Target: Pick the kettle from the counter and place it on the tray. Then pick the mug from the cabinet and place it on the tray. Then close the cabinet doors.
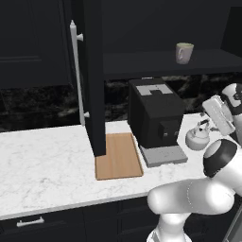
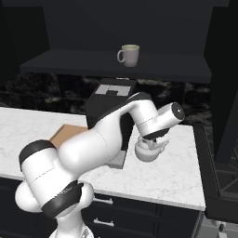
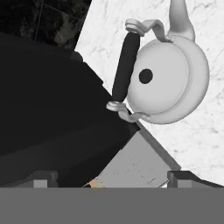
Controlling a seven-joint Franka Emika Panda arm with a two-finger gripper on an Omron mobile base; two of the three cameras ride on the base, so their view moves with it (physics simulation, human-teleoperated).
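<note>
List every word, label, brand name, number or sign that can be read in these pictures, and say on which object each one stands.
None: no readable text appears in any view.
The coffee machine, kettle, mug, wooden tray and cabinet door carry no letters, numbers or logos.

One kettle [image 1: 197, 138], one mug [image 1: 184, 52], one tray [image 1: 118, 156], one coffee machine [image 1: 155, 113], one open cabinet door [image 1: 92, 75], more than one drawer pull [image 1: 30, 221].

In the right base view the arm covers most of the kettle [image 2: 149, 151] and much of the tray [image 2: 62, 133]. The hand view's top edge crops the kettle's spout. The open cabinet door [image 1: 93, 80] hides the tray's far-left corner.
</note>
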